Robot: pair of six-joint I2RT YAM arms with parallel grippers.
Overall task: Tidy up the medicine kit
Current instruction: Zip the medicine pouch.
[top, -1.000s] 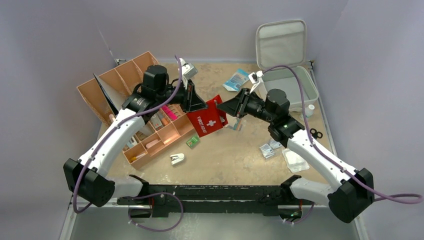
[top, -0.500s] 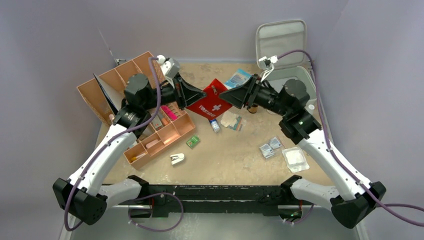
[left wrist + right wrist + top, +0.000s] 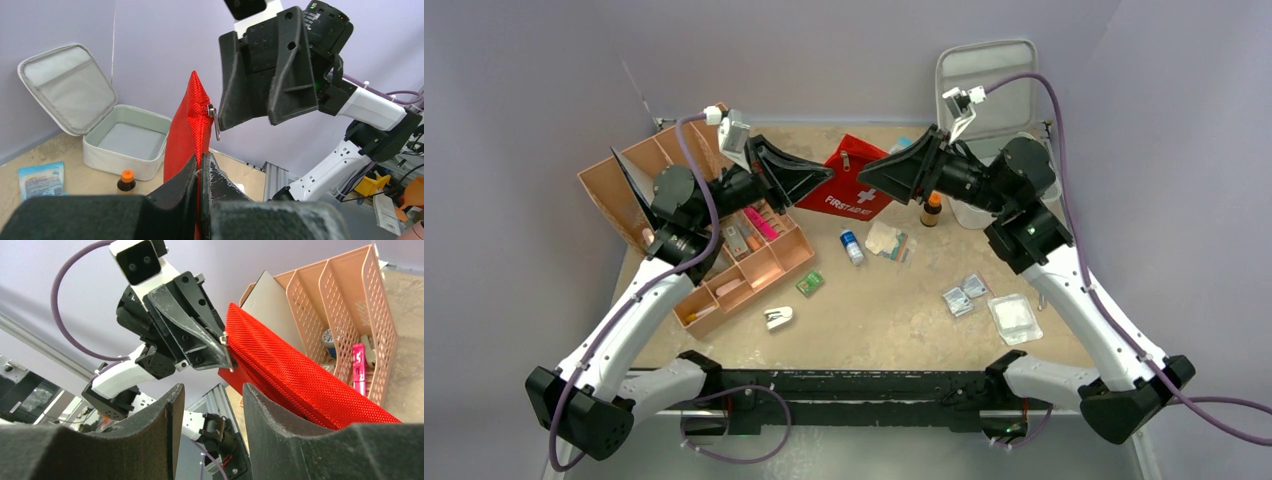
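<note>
One medicine kit [image 3: 114,161] is sitting wide open at the far right corner of the table [image 3: 894,320], lid [image 3: 986,88] standing upright, and it's looking bare inside, so nothing is being packed yet by the look of it. Just in front of it an orange-capped bottle [image 3: 932,208] is standing. Further out, the red pouch [image 3: 852,190] is being held up in the air, pinched tight along one edge by the left gripper [image 3: 200,172]. The right gripper [image 3: 212,390] is being held right at the zipper pull [image 3: 215,125], fingers apart with nothing between them. The kit is lying behind and to the right of the pouch, so the right arm is probably the nearer one for any drop-in.
</note>
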